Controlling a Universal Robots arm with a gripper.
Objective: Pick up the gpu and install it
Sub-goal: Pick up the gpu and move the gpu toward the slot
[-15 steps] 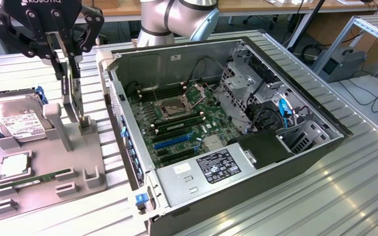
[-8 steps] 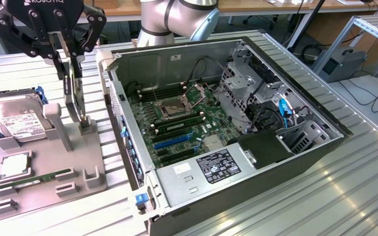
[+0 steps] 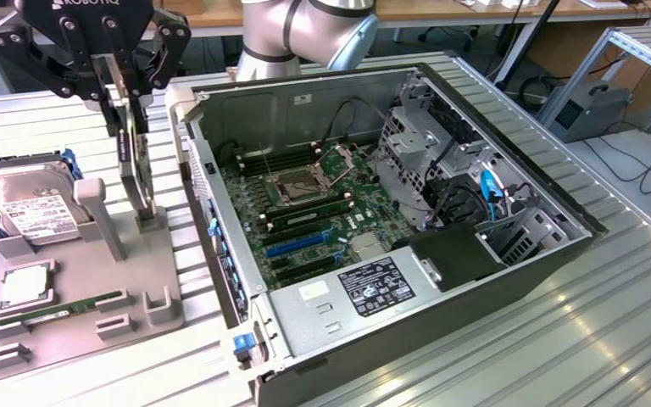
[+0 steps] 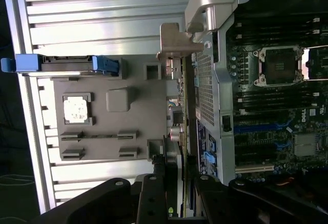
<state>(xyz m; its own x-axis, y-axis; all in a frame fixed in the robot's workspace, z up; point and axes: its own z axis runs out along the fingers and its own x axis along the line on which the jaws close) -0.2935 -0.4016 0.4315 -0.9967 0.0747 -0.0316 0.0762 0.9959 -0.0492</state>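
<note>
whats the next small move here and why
Probably a short straight lift: the gripper looks shut on the top edge of the gpu, which stands upright in a slot of the gray stand beside the open computer case, so it must clear that slot first.

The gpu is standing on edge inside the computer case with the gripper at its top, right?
No: the exterior view shows the gpu standing on edge in the grey holder beside the computer case, with the gripper at its top.
</note>
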